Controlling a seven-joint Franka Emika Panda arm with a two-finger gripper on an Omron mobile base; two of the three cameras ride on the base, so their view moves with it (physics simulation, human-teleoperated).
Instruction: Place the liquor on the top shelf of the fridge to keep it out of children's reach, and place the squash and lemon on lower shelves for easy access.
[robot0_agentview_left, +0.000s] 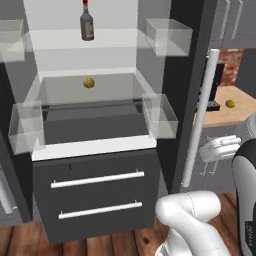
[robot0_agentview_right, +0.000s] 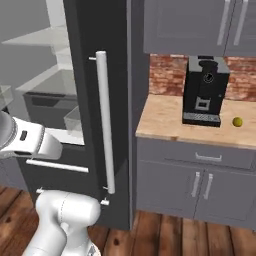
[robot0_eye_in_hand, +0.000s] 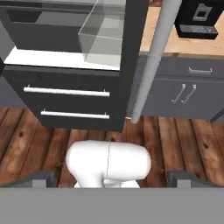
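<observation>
Up top: liquor (robot0_agentview_left: 87, 22) stands on the fridge's (robot0_agentview_left: 95, 70) top shelf (robot0_agentview_left: 60, 40)
Lower shelf: yellow fruit (robot0_agentview_left: 89, 82)
Gripper (robot0_eye_in_hand: 112, 177): released, holding nothing

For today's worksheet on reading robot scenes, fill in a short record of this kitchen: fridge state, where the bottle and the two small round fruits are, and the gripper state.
fridge: door open, pale interior showing
liquor: upright on the top shelf
small yellow-brown fruit: on a lower glass shelf inside the fridge
small yellow-green fruit: on the wooden counter, right of the coffee machine
gripper: open, holding nothing, facing down toward the wood floor
</observation>
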